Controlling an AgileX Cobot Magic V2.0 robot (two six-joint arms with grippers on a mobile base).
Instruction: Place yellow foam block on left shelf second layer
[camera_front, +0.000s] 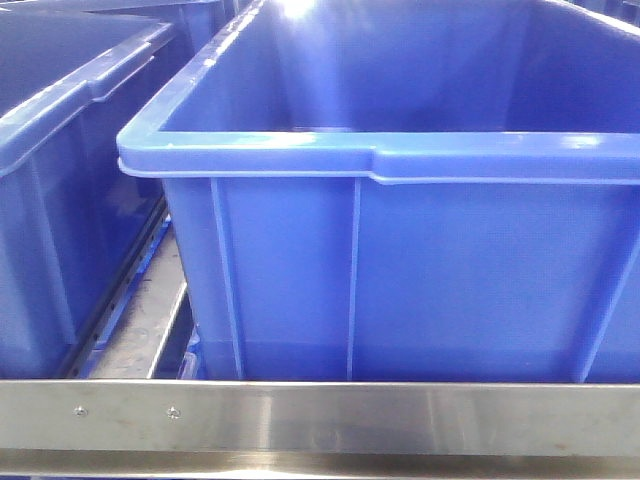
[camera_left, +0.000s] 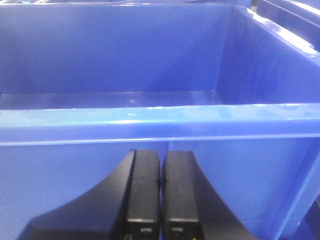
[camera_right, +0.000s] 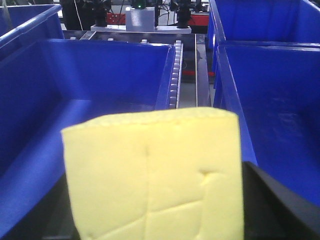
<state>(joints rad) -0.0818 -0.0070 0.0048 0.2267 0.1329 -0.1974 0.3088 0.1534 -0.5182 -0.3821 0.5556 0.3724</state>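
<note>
The yellow foam block (camera_right: 155, 170) fills the lower middle of the right wrist view, with creases across its face. My right gripper (camera_right: 159, 212) is shut on it, a black finger (camera_right: 280, 205) showing at each side. It hangs above blue bins. In the left wrist view my left gripper (camera_left: 161, 172) is shut with nothing in it, its pads together just in front of the near wall of a blue bin (camera_left: 150, 117). A shelf's steel front rail (camera_front: 320, 415) crosses the bottom of the front view. Which shelf layer this is cannot be told.
A large blue bin (camera_front: 400, 160) stands right behind the rail, with another bin (camera_front: 60, 110) to its left. Below the block are a left bin (camera_right: 100, 75) and a right bin (camera_right: 280, 100), with a roller track (camera_right: 175, 75) between them.
</note>
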